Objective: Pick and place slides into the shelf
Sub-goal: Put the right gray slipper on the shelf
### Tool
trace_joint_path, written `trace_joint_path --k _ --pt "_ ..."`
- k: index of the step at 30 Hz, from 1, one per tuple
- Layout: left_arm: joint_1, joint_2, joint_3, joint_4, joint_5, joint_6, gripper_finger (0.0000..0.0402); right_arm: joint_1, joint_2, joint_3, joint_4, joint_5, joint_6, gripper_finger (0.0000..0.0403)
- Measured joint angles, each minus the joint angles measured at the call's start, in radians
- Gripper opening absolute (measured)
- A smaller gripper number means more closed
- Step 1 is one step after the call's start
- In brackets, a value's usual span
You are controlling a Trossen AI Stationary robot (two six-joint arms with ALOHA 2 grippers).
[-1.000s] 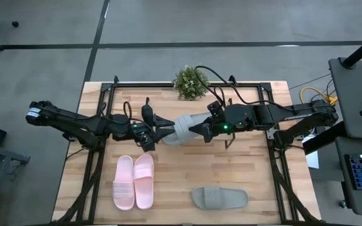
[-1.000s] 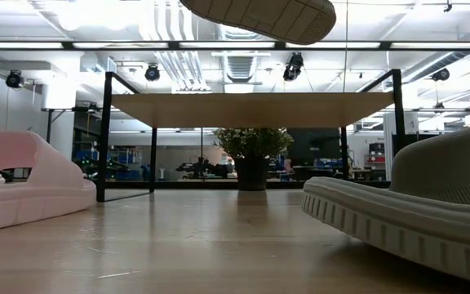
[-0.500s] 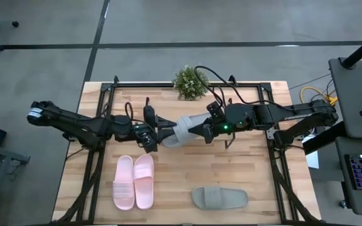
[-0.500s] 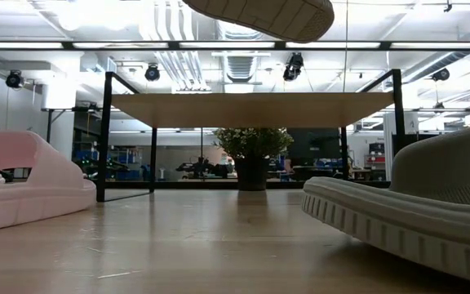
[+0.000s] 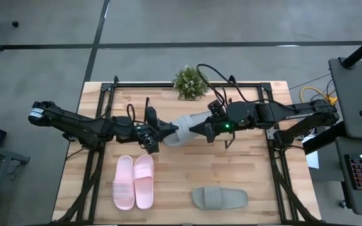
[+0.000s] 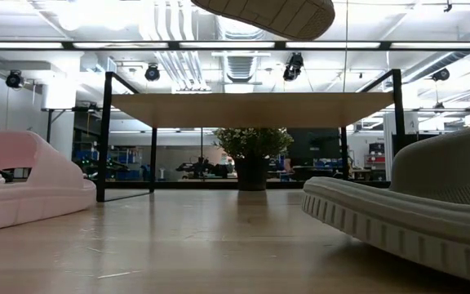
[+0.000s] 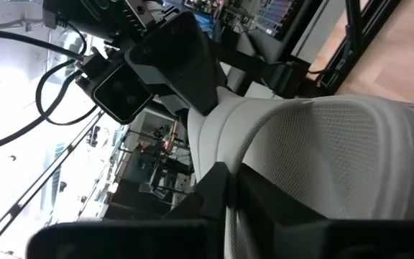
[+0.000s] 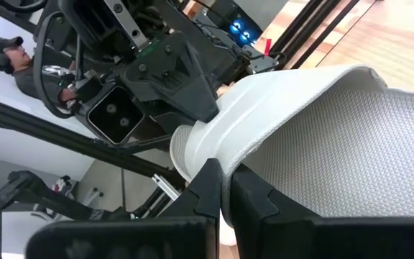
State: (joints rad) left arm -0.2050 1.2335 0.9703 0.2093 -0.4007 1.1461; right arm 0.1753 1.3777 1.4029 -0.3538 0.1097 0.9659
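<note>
1. Hanging in mid-air over the table's middle, a grey-green slide (image 5: 180, 130) is being pinched from both ends: left gripper (image 5: 156, 134) is closing down tight on the strap's edge, right gripper (image 5: 201, 129) is clamping the strap w/ fingers shut on it.
2. Looking soft & light, probably foam; strap is flexing where the right gripper's fingers (image 8: 225, 188) are biting. Judging the strap edge or sole rim as best hold pts; the sole is likely bending if held from one end only.
3. Shelf (image 6: 251, 109) is standing at the table's far side, nothing showing on its plank in the low view.
4. Other slides are lying on the table (image 5: 250, 160): pink pair (image 5: 134, 182) near the front left, second grey-green slide (image 5: 219, 198) front right, both well apart from the grippers.
5. Plant (image 5: 190, 81) is sitting at the far edge, by the shelf's middle; prob. in the way if the slide is going in there. The two arms are crowding each other, so one is needing to let go first.
</note>
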Motion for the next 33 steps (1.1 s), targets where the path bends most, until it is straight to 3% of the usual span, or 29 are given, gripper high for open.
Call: trace_joint_path --k 8,23,29,33 --pt "-0.001 -0.018 0.001 0.009 -0.066 -0.002 0.0002 -0.008 -0.010 0.001 -0.003 0.031 -0.068 0.0027" --pt "-0.015 -0.021 -0.002 0.003 -0.294 -0.014 0.0000 -0.018 -0.101 0.009 0.047 0.132 -0.151 0.0134" --pt "-0.025 -0.024 -0.002 0.018 -0.328 -0.014 0.0000 -0.022 -0.129 0.007 0.097 0.149 -0.216 0.0155" --pt "-0.051 -0.023 -0.001 0.046 -0.452 -0.053 0.0000 -0.031 -0.143 0.006 0.081 0.160 -0.238 0.0157"
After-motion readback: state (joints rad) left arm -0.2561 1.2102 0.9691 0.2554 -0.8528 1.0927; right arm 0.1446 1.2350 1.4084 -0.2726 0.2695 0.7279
